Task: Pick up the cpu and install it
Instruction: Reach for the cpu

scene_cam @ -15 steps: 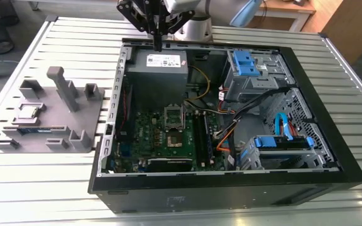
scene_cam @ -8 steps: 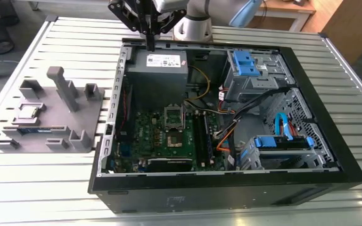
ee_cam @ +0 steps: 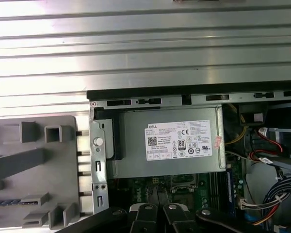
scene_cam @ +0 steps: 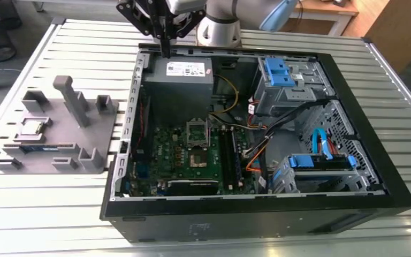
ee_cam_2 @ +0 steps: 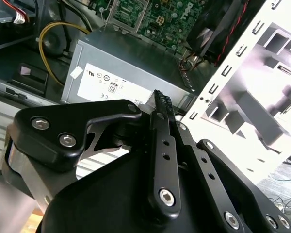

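Observation:
The cpu point(scene_cam: 34, 127), a small square chip with a shiny silver top, lies flat on the grey holder plate point(scene_cam: 84, 134) on the exterior view's left, outside the computer case. My gripper point(scene_cam: 166, 49) hangs well away from it, above the far edge of the open case point(scene_cam: 377, 176), over the grey power supply box point(scene_cam: 182, 72). Its fingers point(ee_cam_2: 158, 99) are shut with nothing between them. On the green motherboard point(scene_cam: 169, 155), the square socket point(scene_cam: 197, 133) sits in the middle of the case floor. In the first wrist view the power supply box point(ee_cam: 172, 143) lies below the gripper.
Upright grey posts point(scene_cam: 66, 96) stand on the holder plate, and a blue memory stick point(scene_cam: 38, 147) lies near the cpu. Blue drive cages point(scene_cam: 280, 72) and cable bundles point(scene_cam: 277, 134) fill the case's right side. The slatted metal table point(scene_cam: 48, 214) surrounds everything.

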Robot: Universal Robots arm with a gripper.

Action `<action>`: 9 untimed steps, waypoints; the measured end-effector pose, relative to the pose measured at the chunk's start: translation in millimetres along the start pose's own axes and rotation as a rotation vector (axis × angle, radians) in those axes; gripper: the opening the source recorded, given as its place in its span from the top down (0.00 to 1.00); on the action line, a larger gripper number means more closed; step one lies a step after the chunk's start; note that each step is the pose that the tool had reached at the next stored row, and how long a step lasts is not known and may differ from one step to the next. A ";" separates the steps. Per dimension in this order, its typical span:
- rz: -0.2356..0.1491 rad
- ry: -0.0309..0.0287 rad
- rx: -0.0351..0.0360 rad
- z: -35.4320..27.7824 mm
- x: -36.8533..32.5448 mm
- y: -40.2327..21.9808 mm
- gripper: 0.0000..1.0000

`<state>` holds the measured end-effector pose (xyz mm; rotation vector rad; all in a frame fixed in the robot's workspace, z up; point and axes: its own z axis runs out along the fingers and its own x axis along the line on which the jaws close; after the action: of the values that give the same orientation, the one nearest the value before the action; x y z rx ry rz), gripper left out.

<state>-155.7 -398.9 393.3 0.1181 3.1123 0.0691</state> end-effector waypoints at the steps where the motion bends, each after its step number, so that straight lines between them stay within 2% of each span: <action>1: 0.000 0.0000 0.0000 0.0 1.2 -0.1 0.89; 9: 0.000 0.0000 0.0000 -0.3 9.3 -0.7 0.89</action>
<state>-165.0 -398.9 393.3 0.1179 3.1123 0.0691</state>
